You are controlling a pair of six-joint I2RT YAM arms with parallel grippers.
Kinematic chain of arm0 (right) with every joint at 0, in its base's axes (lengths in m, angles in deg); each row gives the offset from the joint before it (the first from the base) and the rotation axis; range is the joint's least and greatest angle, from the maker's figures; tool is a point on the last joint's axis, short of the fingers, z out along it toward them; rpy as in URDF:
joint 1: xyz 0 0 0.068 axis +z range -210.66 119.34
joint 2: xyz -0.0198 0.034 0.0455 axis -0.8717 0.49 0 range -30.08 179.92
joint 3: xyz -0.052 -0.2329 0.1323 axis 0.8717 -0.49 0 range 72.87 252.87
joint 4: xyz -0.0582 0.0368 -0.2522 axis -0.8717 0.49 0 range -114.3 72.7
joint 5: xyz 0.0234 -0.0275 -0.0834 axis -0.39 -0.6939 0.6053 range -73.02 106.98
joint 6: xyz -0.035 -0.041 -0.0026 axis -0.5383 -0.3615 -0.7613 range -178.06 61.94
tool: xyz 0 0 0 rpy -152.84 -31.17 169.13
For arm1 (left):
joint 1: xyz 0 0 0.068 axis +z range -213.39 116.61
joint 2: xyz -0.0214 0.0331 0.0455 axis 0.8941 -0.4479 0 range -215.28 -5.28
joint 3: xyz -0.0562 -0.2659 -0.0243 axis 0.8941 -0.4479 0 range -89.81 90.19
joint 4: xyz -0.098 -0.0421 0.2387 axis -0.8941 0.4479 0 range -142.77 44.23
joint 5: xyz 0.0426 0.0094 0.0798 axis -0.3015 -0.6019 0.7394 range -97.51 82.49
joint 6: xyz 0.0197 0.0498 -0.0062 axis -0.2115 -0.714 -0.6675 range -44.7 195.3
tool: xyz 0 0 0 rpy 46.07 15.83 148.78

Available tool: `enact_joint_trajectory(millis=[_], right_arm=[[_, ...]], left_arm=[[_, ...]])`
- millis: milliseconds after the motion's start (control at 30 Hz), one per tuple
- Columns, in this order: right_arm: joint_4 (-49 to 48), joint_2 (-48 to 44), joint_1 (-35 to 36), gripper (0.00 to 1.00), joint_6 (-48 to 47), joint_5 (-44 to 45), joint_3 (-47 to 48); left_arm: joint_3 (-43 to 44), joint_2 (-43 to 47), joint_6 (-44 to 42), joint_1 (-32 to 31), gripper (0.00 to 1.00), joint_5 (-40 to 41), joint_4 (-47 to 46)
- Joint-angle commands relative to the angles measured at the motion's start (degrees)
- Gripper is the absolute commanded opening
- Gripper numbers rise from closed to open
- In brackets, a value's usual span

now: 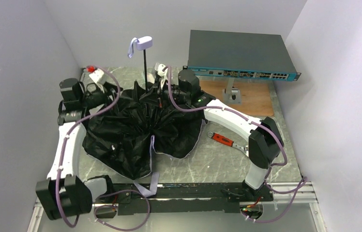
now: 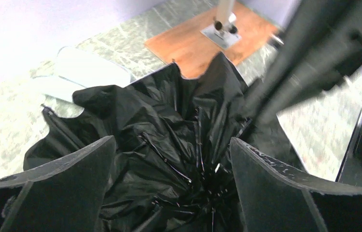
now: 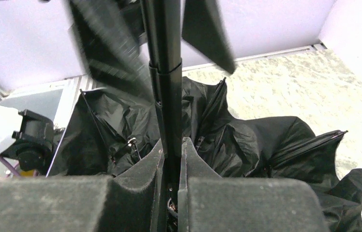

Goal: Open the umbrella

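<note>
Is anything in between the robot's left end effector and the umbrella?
Nothing visible. The open left end effector faces the umbrella directly, with nothing else between them. The right end effector is clamped on its shaft.

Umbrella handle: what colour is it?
The handle is pale lavender, clearest in the top view.

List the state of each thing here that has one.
umbrella: upside down on the table, canopy partly spread and slack, shaft upright.
left gripper: open, holding nothing.
right gripper: shut on the umbrella's shaft.
red-handled tool: lying flat on the table.
</note>
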Motion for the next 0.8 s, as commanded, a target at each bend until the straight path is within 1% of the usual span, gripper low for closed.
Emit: enact_joint_trajectory(millis=[0, 67, 133, 200, 300, 367, 433, 567, 633, 767], right_arm=[[-9.76, -2.52, 0.03, 0.0, 3.37, 1.92, 1.89], [-10.09, -2.48, 0.1, 0.0, 4.32, 2.0, 2.31], [-10.13, -2.39, 0.39, 0.0, 4.75, 1.88, 2.77], [-10.42, -2.34, 0.73, 0.0, 4.99, 2.12, 2.86], [-10.24, -2.19, 1.31, 0.0, 5.23, 2.45, 3.55], [-10.17, -2.23, 1.65, 0.0, 5.37, 2.93, 3.7], [-10.05, -2.32, 1.97, 0.0, 5.3, 3.1, 3.74], [-9.79, -2.69, 2.64, 0.0, 5.05, 3.63, 4.08], [-9.89, -2.56, 2.76, 0.0, 5.2, 4.28, 4.69], [-9.54, -2.57, 2.6, 0.0, 5.24, 4.86, 7.86]], left_arm=[[-3.51, 6.55, -25.12, -1.4, 0.89, -7.76, 13.76], [-4.62, 9.32, -30.34, -3.12, 0.84, -7.3, 16.98], [-5.12, 11.1, -32.85, -5.96, 0.81, -4.97, 17.99], [-5.95, 11.95, -31.28, -8.28, 0.75, -2.89, 14.63], [-7.18, 12.03, -27.06, -11.42, 0.62, 1.08, 8.59], [-7.62, 11.44, -24.88, -13.39, 0.57, 3.26, 5.61], [-7.99, 10.47, -22.76, -14.81, 0.55, 3.58, 3.9], [-9.51, 8.48, -22.7, -17.72, 0.53, 6.22, 2.06], [-11.47, 7.02, -22.19, -17.99, 0.51, 7.92, 1.13], [-15.8, 5.73, -22.57, -16.51, 0.45, 11.45, -0.53]])
